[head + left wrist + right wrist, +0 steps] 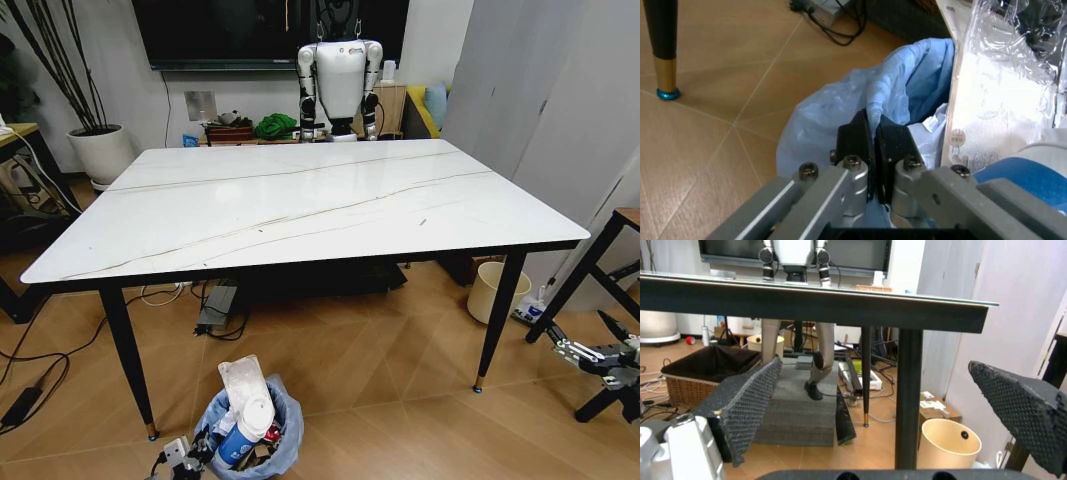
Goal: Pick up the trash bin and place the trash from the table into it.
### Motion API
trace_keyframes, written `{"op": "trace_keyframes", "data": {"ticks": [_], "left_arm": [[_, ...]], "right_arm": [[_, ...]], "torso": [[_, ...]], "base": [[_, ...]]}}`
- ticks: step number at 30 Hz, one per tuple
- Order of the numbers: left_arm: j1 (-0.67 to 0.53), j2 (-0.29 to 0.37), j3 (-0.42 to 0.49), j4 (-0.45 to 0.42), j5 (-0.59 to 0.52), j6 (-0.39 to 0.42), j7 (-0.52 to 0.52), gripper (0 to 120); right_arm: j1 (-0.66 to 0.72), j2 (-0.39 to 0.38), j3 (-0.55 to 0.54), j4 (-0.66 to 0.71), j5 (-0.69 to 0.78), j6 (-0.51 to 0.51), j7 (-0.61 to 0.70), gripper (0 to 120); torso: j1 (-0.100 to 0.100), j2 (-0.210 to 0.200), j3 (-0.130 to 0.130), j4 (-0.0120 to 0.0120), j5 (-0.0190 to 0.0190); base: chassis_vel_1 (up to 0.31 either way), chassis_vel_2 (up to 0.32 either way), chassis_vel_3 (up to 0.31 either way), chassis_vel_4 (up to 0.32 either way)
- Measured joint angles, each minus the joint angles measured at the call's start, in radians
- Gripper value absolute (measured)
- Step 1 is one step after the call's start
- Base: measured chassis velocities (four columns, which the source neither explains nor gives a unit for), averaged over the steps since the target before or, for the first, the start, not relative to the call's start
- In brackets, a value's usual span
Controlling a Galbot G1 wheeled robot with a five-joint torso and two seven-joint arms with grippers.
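Observation:
The trash bin, lined with a crinkly light blue bag, stands on the floor in front of the table, near its front left leg. Trash sticks out of it: a blue-and-white paper cup and a clear plastic pack. My left gripper is low beside the bin. In the left wrist view it is shut on the bag-lined rim of the bin, with the pack and cup just beyond. My right gripper hangs open to the right of the table, holding nothing. The marble top is bare.
A plain beige bucket stands by the table's front right leg. Another robot stands behind the table. A potted plant is far left, cables lie under the table, and a black-legged stand is at right.

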Motion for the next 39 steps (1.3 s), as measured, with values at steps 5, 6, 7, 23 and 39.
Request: {"op": "trace_keyframes", "data": {"ticks": [5,6,7,23,39], "left_arm": [[-0.016,-0.012,-0.004,0.04,0.007,-0.01,0.018,0],[-0.021,-0.015,-0.005,0.056,0.01,-0.013,0.024,0],[-0.026,-0.017,-0.009,0.073,0.011,-0.016,0.028,0],[-0.058,-0.045,-0.012,0.131,0.018,-0.021,0.036,0],[-0.085,-0.068,-0.019,0.196,0.04,-0.02,0.038,0]], "right_arm": [[0.0,0.0,0.0,0.0,0.0,0.0,0.0,100],[0.0,0.0,0.0,0.0,0.0,0.0,0.0,100],[0.0,0.0,0.0,0.0,0.0,0.0,0.0,100],[0.0,0.0,0.0,0.0,0.0,0.0,0.0,100],[0.0,0.0,0.0,0.0,0.0,0.0,0.0,100]], "torso": [[0.0,0.0,0.0,0.0,0.0],[0.0,0.0,0.0,0.0,0.0],[0.0,0.0,0.0,0.0,-0.0001],[0.0,0.0,0.0,0.0,0.0],[0.0,0.0,0.0,0.0001,0.0]], "base": [[0.0,0.0,0.0,0.0],[0.0,0.0,0.0,0.0],[0.0,0.0,0.0,0.0],[0.0,0.0,0.0,0.0],[0.0,0.0,0.0,0.0]]}}
